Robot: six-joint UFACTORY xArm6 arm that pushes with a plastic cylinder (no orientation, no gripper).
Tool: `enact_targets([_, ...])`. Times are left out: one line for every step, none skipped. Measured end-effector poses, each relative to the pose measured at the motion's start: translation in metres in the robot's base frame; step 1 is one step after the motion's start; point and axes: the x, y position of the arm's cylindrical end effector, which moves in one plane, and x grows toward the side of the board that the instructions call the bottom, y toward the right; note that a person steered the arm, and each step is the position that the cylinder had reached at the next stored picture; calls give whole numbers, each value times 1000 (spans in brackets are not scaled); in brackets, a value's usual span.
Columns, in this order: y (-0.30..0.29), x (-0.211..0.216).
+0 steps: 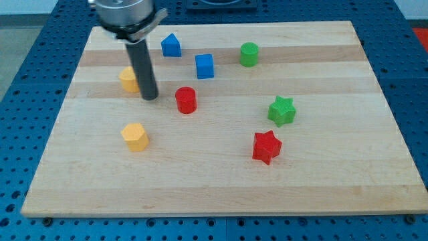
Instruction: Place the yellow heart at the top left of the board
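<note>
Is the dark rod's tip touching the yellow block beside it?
Cannot tell: in the camera view my tip overlaps the partly hidden yellow block, showing neither contact nor gap plainly.

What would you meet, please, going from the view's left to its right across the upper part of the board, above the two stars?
Yellow block → my tip → blue house-shaped block → red cylinder → blue cube → green cylinder.

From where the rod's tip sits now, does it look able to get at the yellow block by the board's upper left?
Probably yes: my tip sits right beside the yellow block, on its right, with nothing between them.
</note>
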Motion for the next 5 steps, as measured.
enact_targets([-20, -2])
enact_targets([-21, -8])
enact_targets([-22, -13])
enact_targets([-30, -24])
enact_targets([-30, -28])
